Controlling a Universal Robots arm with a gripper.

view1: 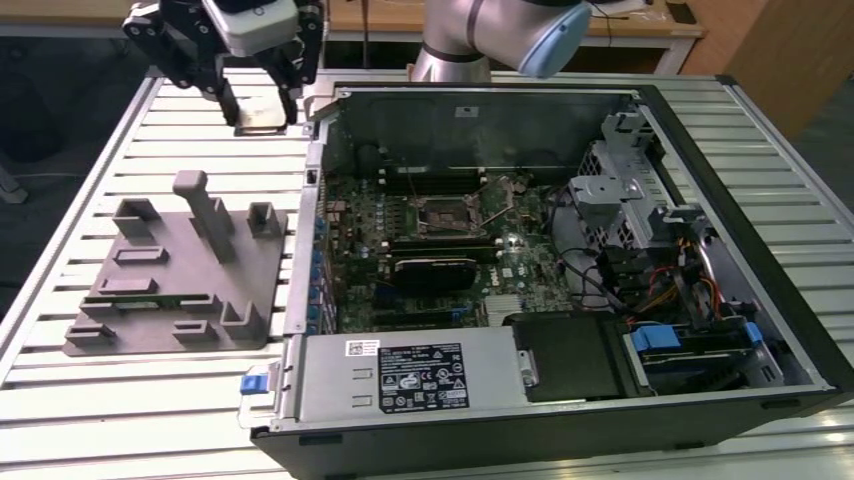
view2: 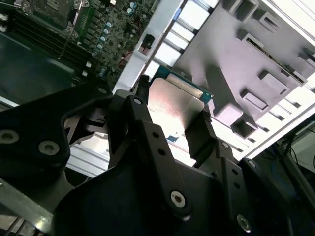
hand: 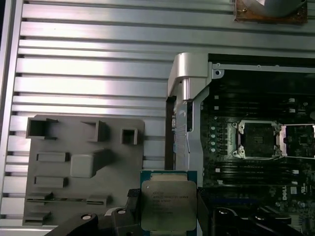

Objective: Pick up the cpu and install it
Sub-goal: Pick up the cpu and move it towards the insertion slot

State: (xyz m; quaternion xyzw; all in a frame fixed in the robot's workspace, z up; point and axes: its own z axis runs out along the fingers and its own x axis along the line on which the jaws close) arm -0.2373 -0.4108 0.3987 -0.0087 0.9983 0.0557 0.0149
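Note:
The cpu [view1: 260, 126], a small square chip with a pale silver top, hangs above the slatted table just outside the case's far corner on the exterior view's left. My gripper [view1: 260, 114] is shut on it, one black finger on each side. Both wrist views show the cpu [hand: 169, 202] [view2: 173, 103] clamped between the fingers [hand: 203, 209]. The open cpu socket [view1: 441, 213] sits on the motherboard inside the case, and the first wrist view shows the socket [hand: 257, 139] off to one side of the held chip.
The open computer case [view1: 314, 190] lies on its side on the table. A grey plastic fixture [view1: 174, 270] with upright blocks stands beside it on the exterior view's left. A silver power supply box [view1: 400, 375] fills the case's near corner.

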